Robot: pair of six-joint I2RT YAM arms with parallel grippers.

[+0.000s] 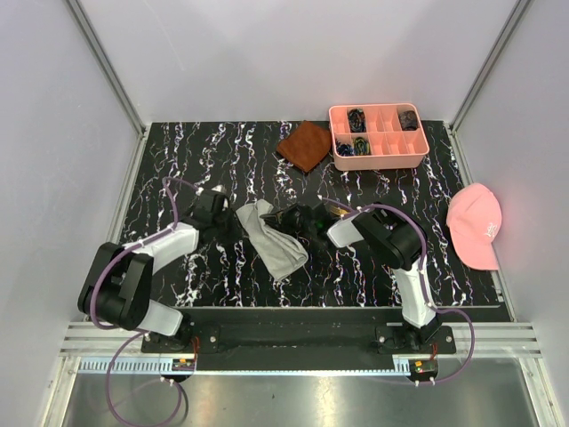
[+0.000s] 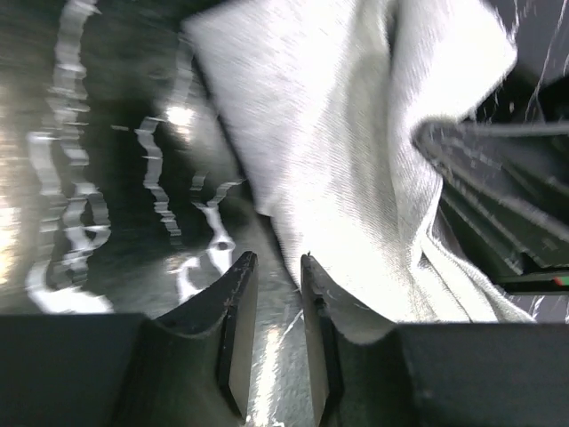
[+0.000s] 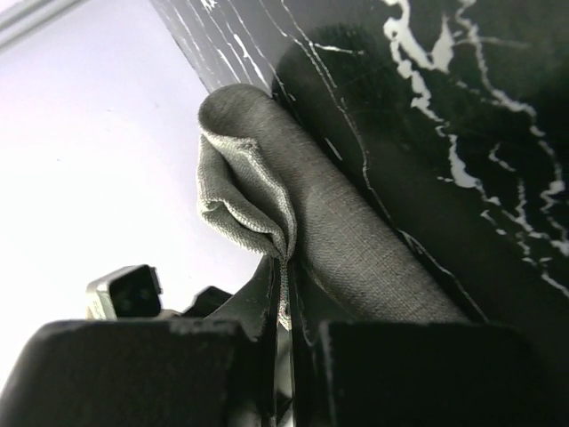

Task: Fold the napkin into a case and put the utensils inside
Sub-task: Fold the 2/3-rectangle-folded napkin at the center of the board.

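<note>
Black white-veined marble tabletop (image 1: 222, 151) between plain white walls (image 1: 293, 53), aluminium corner posts (image 1: 105, 62), metal rail (image 1: 293, 365) along near edge.

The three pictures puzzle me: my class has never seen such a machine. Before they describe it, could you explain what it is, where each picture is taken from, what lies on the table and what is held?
The machine is two robot arms bolted at the near edge of a black marbled table. The wide picture looks down from above and behind them. The other two come from a camera on each wrist. On the table lie a grey napkin, a brown cloth, a pink tray and, at the right edge, a pink cap. The right pincer is shut on a fold of the napkin. The left pincer stands slightly open at the napkin's edge, with nothing between its fingers.
</note>
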